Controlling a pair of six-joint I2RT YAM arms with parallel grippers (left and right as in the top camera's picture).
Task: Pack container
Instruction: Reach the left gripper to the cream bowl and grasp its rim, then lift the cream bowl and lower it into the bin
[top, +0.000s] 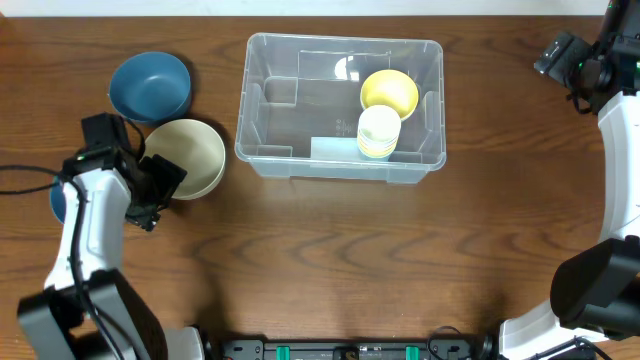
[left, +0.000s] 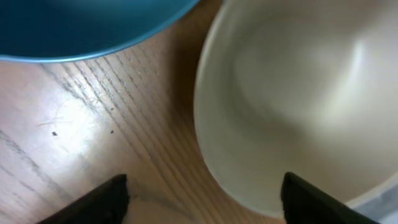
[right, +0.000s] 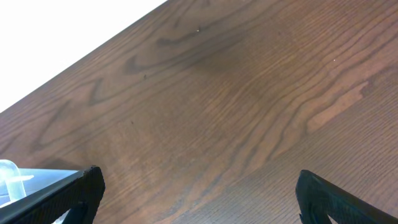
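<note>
Container (top: 330, 168): clear rectangular bin with rolled rim, at table (top: 330, 260) centre-back. Yellow bowl (top: 389, 91) and pale cup stack (top: 378, 132) sit inside at its right end. Only the left wrist view shows the cream bowl (left: 298, 93) rim between the spread left pincer (left: 205, 202) tips. Overhead: left arm bent low beside that bowl. Right pincer (right: 199, 199) apart, over bare table at the far right.

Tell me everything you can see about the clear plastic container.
The container is a large rectangular bin of clear plastic with rounded corners and a rolled rim. It stands upright and lidless on the wooden table. Inside, toward its right end, sit a yellow bowl and what looks like a stack of pale cups.
</note>
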